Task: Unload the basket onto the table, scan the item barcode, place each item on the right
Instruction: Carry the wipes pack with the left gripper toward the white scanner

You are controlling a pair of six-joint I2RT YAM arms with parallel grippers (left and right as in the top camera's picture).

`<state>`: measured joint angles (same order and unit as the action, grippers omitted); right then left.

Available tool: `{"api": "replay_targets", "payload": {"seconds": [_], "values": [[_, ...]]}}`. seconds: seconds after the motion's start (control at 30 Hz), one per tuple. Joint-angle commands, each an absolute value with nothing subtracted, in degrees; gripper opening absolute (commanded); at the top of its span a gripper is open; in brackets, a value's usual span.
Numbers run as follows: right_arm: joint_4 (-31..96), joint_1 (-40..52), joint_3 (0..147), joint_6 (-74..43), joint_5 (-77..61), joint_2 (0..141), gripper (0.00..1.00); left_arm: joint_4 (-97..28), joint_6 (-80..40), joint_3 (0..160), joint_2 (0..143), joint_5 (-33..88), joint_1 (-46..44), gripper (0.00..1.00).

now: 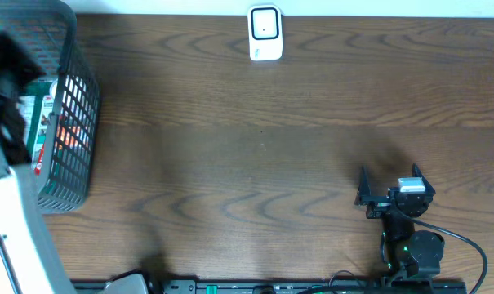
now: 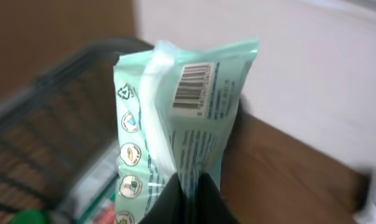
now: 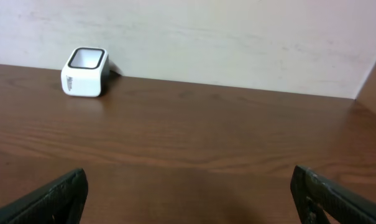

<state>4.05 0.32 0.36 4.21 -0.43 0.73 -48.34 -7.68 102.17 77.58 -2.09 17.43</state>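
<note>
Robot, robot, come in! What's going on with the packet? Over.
Left gripper shut on green packet, barcode showing. Right gripper open, empty. Nothing blocking the scanner.

A dark wire basket point(image 1: 73, 135) stands on the wooden table point(image 1: 255, 155).

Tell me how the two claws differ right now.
The left claw is shut on a pale green packet; the right claw is open and empty. The left claw is up by the basket; the right claw sits low, facing the white scanner. Both have dark fingers.
</note>
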Motion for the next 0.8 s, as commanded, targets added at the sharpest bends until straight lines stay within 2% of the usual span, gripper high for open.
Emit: {"api": "replay_targets", "payload": {"seconds": [0.0, 0.17, 0.37, 0.57, 0.77], "values": [[4.3, 0.5, 0.3, 4.8, -0.7, 0.8, 0.99, -52.5, -9.8, 103.3, 76.3, -2.6, 10.4, 0.08], [4.3, 0.5, 0.3, 4.8, -0.7, 0.8, 0.99, -60.5, -13.9, 101.5, 78.3, -2.6, -2.3, 0.07], [4.3, 0.5, 0.3, 4.8, -0.7, 0.8, 0.99, -61.2, -14.5, 95.3, 84.9, -2.6, -14.5, 0.07], [4.3, 0.5, 0.3, 4.8, -0.7, 0.8, 0.99, -58.8, -15.6, 90.5, 95.2, -2.6, -21.1, 0.07], [4.3, 0.5, 0.3, 4.8, -0.7, 0.8, 0.99, -56.5, -15.6, 89.8, 104.4, -2.7, -23.6, 0.07]]}}
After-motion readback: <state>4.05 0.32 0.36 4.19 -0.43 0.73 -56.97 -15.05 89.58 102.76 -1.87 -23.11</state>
